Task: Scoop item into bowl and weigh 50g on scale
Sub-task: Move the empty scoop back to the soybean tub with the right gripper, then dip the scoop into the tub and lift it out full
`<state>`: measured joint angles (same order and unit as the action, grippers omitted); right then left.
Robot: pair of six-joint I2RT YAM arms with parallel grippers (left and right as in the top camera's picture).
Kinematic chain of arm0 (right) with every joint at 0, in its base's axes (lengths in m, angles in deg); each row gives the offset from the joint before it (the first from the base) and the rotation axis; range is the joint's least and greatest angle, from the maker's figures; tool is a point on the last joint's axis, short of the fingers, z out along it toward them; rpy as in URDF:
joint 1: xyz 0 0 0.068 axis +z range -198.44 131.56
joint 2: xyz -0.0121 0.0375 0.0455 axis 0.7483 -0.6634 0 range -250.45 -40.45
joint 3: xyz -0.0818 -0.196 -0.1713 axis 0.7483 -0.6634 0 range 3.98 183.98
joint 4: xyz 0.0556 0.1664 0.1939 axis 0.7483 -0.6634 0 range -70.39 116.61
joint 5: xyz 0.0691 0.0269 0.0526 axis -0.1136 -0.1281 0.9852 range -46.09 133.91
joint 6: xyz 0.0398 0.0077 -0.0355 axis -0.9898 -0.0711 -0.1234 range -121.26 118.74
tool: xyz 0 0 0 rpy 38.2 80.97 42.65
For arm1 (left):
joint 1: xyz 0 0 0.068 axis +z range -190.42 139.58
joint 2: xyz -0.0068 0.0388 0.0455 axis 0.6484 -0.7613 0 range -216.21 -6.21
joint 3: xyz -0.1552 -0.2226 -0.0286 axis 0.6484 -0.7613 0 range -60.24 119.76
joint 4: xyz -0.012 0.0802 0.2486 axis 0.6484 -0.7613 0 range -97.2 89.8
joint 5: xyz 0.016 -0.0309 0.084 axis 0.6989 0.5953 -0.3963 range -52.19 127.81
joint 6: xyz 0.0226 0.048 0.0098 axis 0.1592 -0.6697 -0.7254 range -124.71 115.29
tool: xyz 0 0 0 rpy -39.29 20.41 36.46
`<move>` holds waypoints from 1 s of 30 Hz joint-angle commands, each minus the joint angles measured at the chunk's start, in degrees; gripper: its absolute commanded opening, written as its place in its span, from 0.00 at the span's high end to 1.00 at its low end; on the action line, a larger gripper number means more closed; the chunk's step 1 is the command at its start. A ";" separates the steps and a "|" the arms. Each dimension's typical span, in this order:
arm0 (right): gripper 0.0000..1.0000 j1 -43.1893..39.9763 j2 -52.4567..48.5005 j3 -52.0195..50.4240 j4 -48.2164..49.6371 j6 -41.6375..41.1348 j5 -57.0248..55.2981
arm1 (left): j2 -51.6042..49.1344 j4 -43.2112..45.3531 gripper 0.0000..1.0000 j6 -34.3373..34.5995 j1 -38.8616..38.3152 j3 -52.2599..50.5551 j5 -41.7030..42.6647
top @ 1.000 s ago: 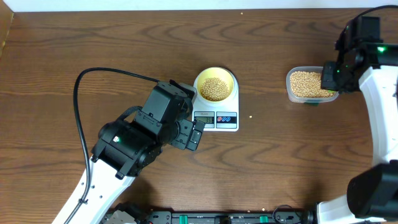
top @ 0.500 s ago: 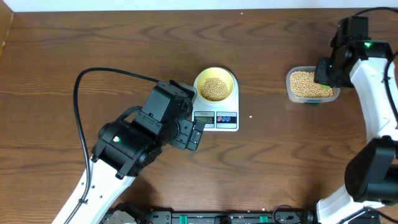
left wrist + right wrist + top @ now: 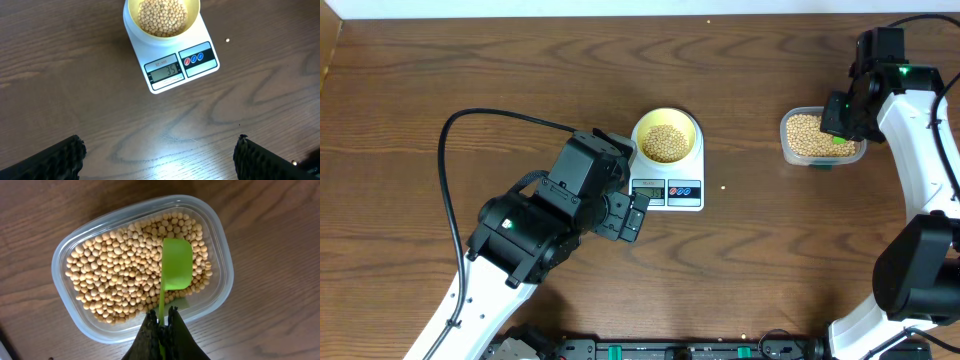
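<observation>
bench (image 3: 470,80): carrying scale (image 3: 172,71) and tub (image 3: 225,275), well apart | right fingers (image 3: 152,337): gripping green scoop (image 3: 177,265), now swinging in over tub, scoop hanging empty above beans (image 3: 115,275) | left fingers (image 3: 55,160): gaping, idling | scale: displaying 35 under bean-filled bowl (image 3: 640,140) | judgement: refilling, 15 g outstanding

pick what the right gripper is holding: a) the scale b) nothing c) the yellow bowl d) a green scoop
d, the right gripper is shut on the handle of the green scoop, whose empty cup sits over the beans in the clear tub.
</observation>
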<state>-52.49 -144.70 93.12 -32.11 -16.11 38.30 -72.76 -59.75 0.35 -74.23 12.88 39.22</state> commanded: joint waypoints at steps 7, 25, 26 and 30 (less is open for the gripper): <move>0.99 0.31 -0.04 -5.29 2.38 -3.58 0.17 | -0.11 0.02 0.03 -0.52 0.09 1.01 0.31; 0.99 -5.27 -0.04 -9.07 7.30 -3.96 18.18 | -0.11 0.04 0.03 -0.52 0.09 1.01 0.31; 0.99 -6.16 -0.04 -9.07 7.28 -3.96 19.98 | -0.11 0.02 0.03 -0.52 0.09 1.01 0.31; 0.99 -10.32 -0.04 -9.07 7.28 -3.08 27.96 | -0.11 0.02 0.03 -0.52 0.09 1.01 0.31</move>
<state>-60.32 -144.70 84.73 -24.81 -19.08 56.73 -72.76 -59.75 0.33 -74.23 12.88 39.22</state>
